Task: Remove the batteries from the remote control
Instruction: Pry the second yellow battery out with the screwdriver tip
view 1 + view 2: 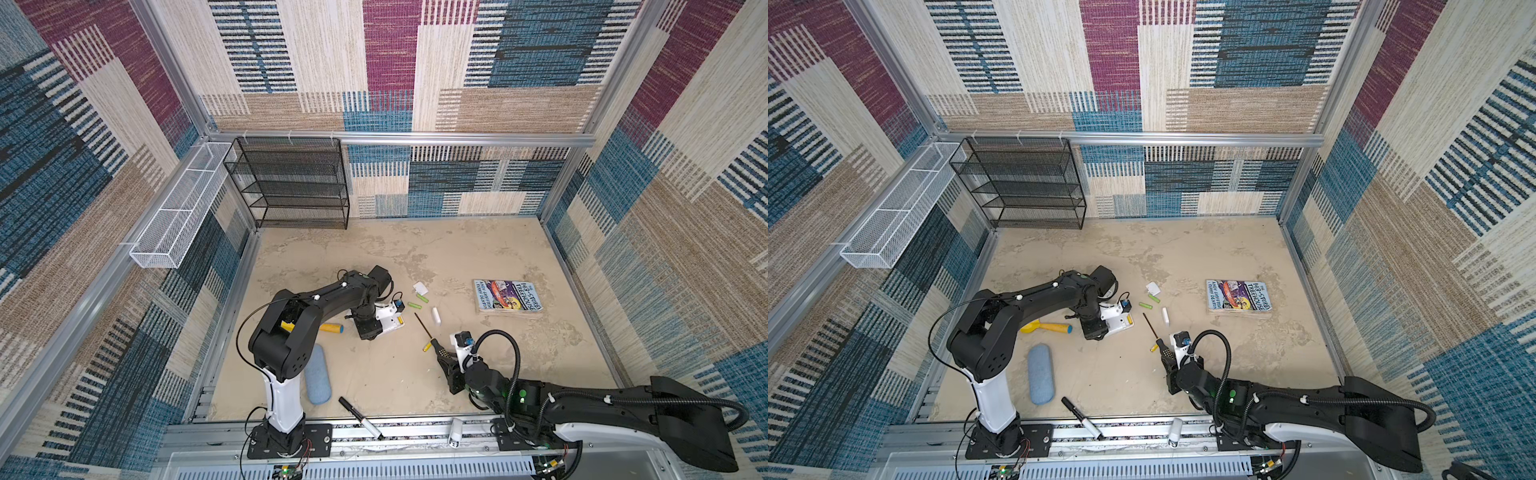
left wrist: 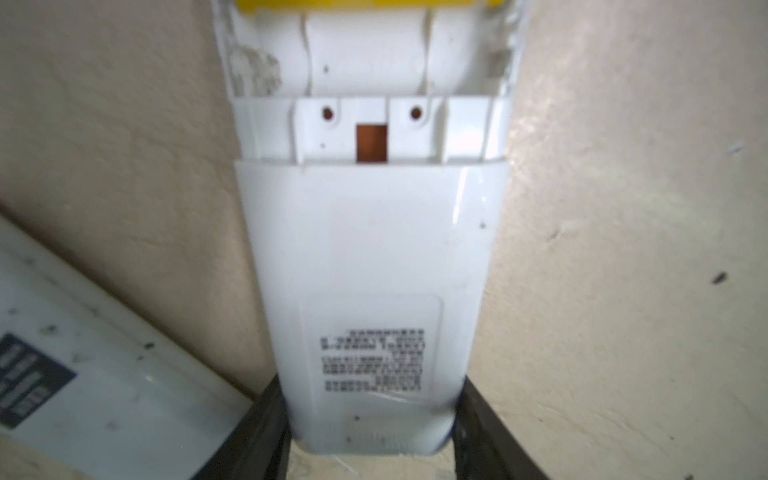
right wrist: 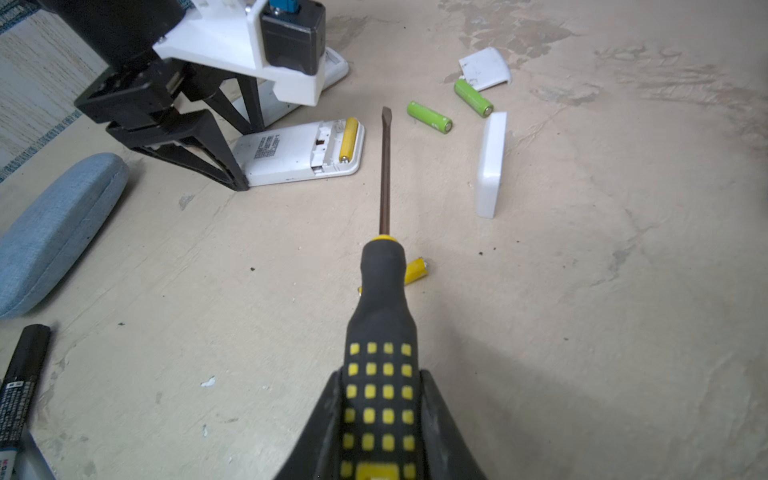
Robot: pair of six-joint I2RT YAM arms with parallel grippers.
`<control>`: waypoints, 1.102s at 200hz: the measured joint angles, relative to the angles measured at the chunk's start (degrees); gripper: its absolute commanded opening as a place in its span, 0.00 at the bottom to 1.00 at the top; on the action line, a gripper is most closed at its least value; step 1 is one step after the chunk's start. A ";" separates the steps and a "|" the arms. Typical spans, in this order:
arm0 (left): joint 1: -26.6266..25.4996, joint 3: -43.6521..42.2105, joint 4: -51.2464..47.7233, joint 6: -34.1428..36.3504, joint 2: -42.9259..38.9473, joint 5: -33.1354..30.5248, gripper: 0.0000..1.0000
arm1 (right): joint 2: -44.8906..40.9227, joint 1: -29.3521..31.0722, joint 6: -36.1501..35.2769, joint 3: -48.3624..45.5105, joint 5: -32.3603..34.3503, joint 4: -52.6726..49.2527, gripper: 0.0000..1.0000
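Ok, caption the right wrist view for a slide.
Right tool grips black-and-yellow screwdriver, tip beside white plastic remote holding one yellow battery.

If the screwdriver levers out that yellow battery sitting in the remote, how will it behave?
The yellow battery looks a hard, smooth cylinder, so it will probably stay rigid and may slip off the screwdriver tip. Once out of the remote, it would likely roll on the flat table.

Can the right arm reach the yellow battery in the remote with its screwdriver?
Probably yes: the yellow battery lies uncovered in the remote, the left tool grips the opposite end, nothing blocks the screwdriver.
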 measured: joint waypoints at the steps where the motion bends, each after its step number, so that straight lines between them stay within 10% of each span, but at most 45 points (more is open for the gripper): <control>1: 0.00 0.00 -0.02 -0.02 0.00 0.00 0.50 | 0.07 0.00 0.00 0.09 -0.09 -0.11 0.00; 220: -1.57 2.56 -6.21 -5.97 1.51 -0.24 0.50 | 23.28 0.07 9.62 23.76 -5.66 -15.67 0.00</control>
